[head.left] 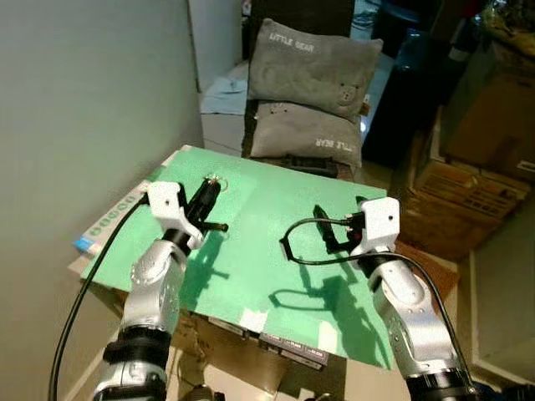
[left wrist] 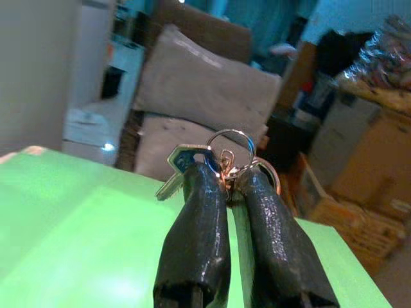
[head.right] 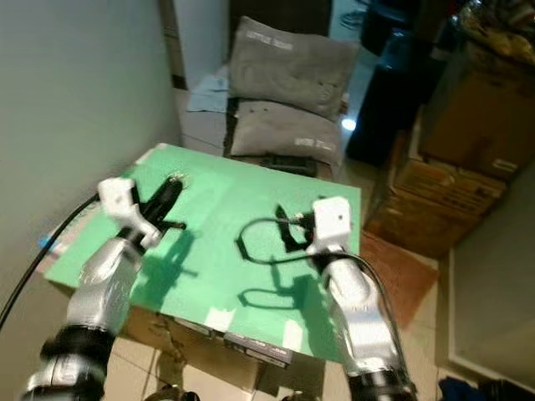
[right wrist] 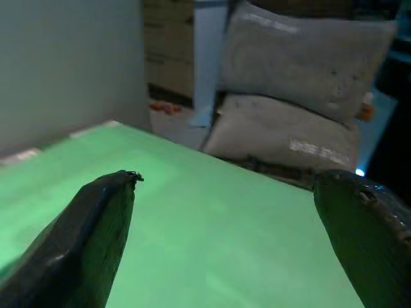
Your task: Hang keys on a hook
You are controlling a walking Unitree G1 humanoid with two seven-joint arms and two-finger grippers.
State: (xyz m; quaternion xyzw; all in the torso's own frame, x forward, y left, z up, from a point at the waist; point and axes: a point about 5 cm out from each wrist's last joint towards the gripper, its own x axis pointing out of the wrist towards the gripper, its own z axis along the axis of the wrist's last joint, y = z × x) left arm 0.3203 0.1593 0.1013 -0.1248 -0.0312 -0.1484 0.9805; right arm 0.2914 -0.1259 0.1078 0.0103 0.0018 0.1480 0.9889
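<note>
My left gripper (head.left: pixel 211 188) is shut on a bunch of keys (head.left: pixel 215 178), held just above the far left part of the green table (head.left: pixel 251 267). In the left wrist view the metal ring and a key (left wrist: pixel 226 153) stick out past the pinched fingertips (left wrist: pixel 204 183). My right gripper (head.left: pixel 337 220) hovers over the right side of the table, open with nothing in it. In the right wrist view its two fingers (right wrist: pixel 90 244) stand far apart. A bare grey wall (head.left: pixel 84 109) rises to the left of the table.
Two grey cushions (head.left: pixel 313 75) are stacked on a chair behind the table. Cardboard boxes (head.left: pixel 468 192) stand at the right. A black cable (head.left: pixel 292 246) loops from my right wrist over the table. Papers (head.left: pixel 104 224) poke out at the table's left edge.
</note>
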